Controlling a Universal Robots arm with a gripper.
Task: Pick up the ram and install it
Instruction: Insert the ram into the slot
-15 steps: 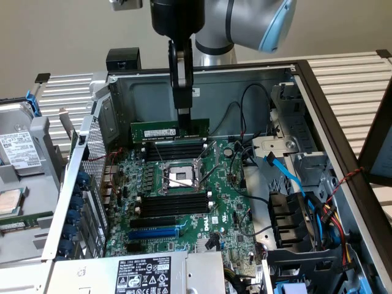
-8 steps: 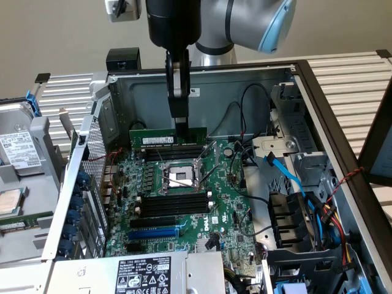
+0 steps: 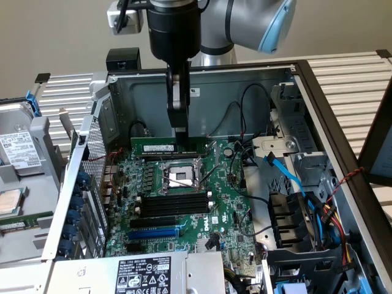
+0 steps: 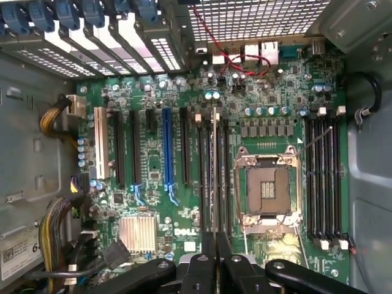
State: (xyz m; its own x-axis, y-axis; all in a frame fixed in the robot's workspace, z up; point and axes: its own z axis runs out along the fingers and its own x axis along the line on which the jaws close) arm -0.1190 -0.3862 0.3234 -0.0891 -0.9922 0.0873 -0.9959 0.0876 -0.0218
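Pincer in the exterior view, hanging from the arm into the open computer case, fingers pressed into one dark narrow column, tips clamped on the upper edge of the ram. Gap between the fingers not to be made out from this side. Ram standing on its long edge, long face toward the camera, showing past the far side of the CPU socket. Thin dark green board, small white label near the middle, a short stretch covered by the fingertips. Lower edge lost against a dark band beneath; seated in a slot or held above the motherboard, impossible to tell. Black memory slots on the socket's near side, blue expansion slot nearer again. Near end of the case cut off; slatted table behind.

Wrist view, looking down on the motherboard: pincer with black fingers cut off at the edge, closed on either side of the ram. Ram seen edge-on as a thin pale line, chips and label hidden. Line overlapping the black slots between the CPU socket and the blue expansion slot; height above them unreadable. Braided yellow cables partly hidden by the case wall.
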